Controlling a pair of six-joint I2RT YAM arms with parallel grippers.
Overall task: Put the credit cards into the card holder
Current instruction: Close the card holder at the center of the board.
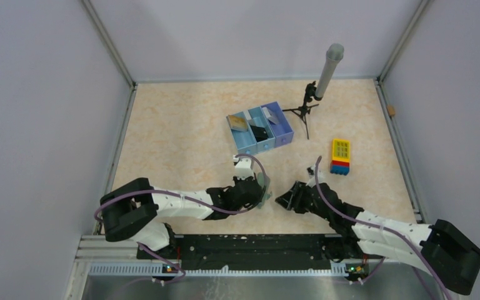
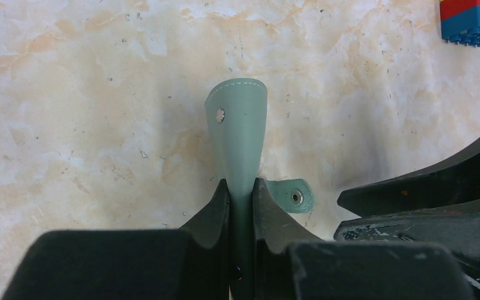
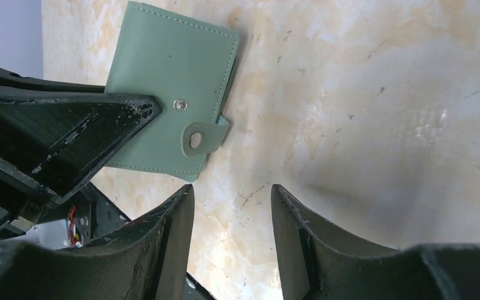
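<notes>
L tool (image 2: 242, 187) tight on card holder (image 2: 237, 125); cards (image 1: 238, 122) in 3-compt blue tray (image 1: 284, 135).

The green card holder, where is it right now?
In the top view, the card holder is pinched in the left gripper over the near middle of the table, with the right gripper close on its right.

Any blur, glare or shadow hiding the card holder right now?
Top view: even light, soft shadows, card holder tiny in the left claw. Left wrist: holder sharp, near fingers dark and soft. Right wrist: holder crisp, faint sheen on the table, grey shadow beyond the right claw.
</notes>
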